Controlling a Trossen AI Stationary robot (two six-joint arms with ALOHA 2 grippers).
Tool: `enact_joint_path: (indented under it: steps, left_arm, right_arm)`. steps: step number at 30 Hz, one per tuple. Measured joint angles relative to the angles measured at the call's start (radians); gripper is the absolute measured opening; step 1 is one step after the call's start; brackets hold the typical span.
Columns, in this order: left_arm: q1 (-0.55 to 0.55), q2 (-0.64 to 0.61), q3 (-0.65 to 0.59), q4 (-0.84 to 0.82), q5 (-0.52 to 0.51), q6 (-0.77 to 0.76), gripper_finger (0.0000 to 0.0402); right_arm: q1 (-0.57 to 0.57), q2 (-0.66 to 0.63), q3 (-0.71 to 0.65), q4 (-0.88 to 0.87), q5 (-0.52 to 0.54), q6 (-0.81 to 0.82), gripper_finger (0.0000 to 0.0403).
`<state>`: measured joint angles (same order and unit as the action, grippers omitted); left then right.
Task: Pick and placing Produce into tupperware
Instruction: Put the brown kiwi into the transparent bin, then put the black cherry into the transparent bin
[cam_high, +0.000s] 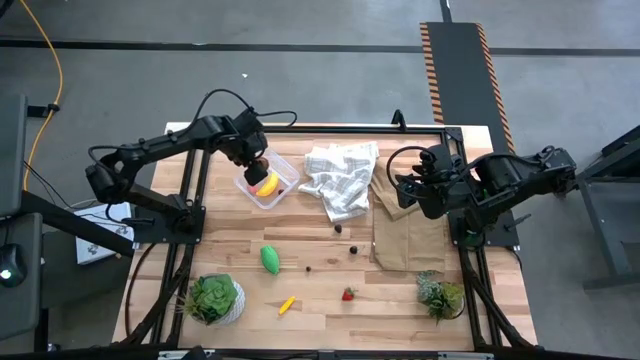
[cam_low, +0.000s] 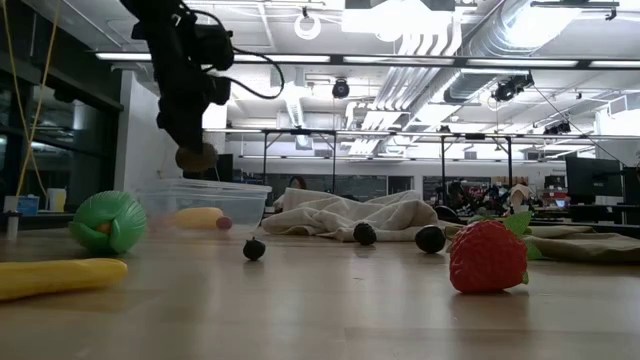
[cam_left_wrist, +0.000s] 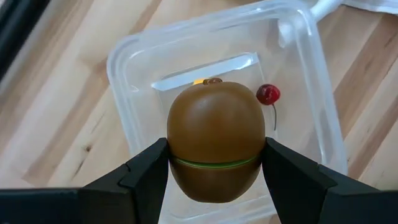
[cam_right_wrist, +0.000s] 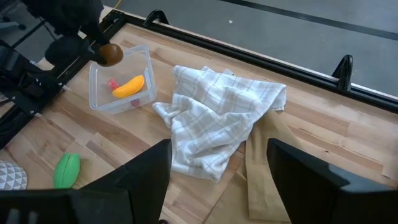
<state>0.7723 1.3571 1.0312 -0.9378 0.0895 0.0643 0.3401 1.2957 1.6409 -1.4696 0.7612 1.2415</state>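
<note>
The brown kiwi (cam_left_wrist: 214, 140) is being carried in the left tool (cam_left_wrist: 214, 171), whose two fingers are clamping it on opposite sides. It is hanging directly above the clear tupperware (cam_left_wrist: 127, 109), clear of the container floor; the low view shows it suspended just above the rim. Inside the tupperware, a yellow banana piece (cam_right_wrist: 129, 86) and a small red cherry (cam_left_wrist: 268, 94) are lying on the floor.

The step in hand is judged to be the placing of the kiwi. The next move calls for lowering slightly, keeping the kiwi centred over the free floor area, and then opening the fingers so that it drops in without striking the rim or the banana piece.

On the worktop (cam_high: 330, 305), seen from above, the tupperware is sitting toward 11 o'clock. The green oval fruit (cam_high: 270, 259) is lying at 7 o'clock from the container, a second yellow piece (cam_high: 287, 304) and the strawberry (cam_high: 348, 294) are lying toward 6 o'clock, and small dark berries (cam_high: 352, 250) are scattered near the centre. These are remaining to be collected.

The checked cloth (cam_high: 340, 178) is lying just beside the container at 3 o'clock. The right tool (cam_right_wrist: 217, 180) is waiting at the 3 o'clock edge, fingers spread and empty.
</note>
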Motion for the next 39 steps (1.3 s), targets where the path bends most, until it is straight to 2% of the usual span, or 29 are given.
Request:
enact_joint_path:
  steps: [11,24,34,39]
  left_arm:
    - [0.0,0.0,-0.127,0.122,0.01,-0.053,0.0223]
    - [0.0,0.0,-0.183,0.209,0.008,-0.1,0.0224]
    - [0.0,0.0,-0.191,0.212,-0.007,-0.099,0.0276]
    - [0.0,0.0,-0.191,0.212,0.038,-0.094,0.028]
  right_arm:
    - [0.0,0.0,0.0,0.0,0.003,0.0,0.0255]
    - [0.0,0.0,0.0,0.0,0.005,0.01,0.0255]
    - [0.0,0.0,0.0,0.001,0.006,0.011,0.0255]
    - [0.0,0.0,0.0,0.004,0.006,0.016,0.0255]
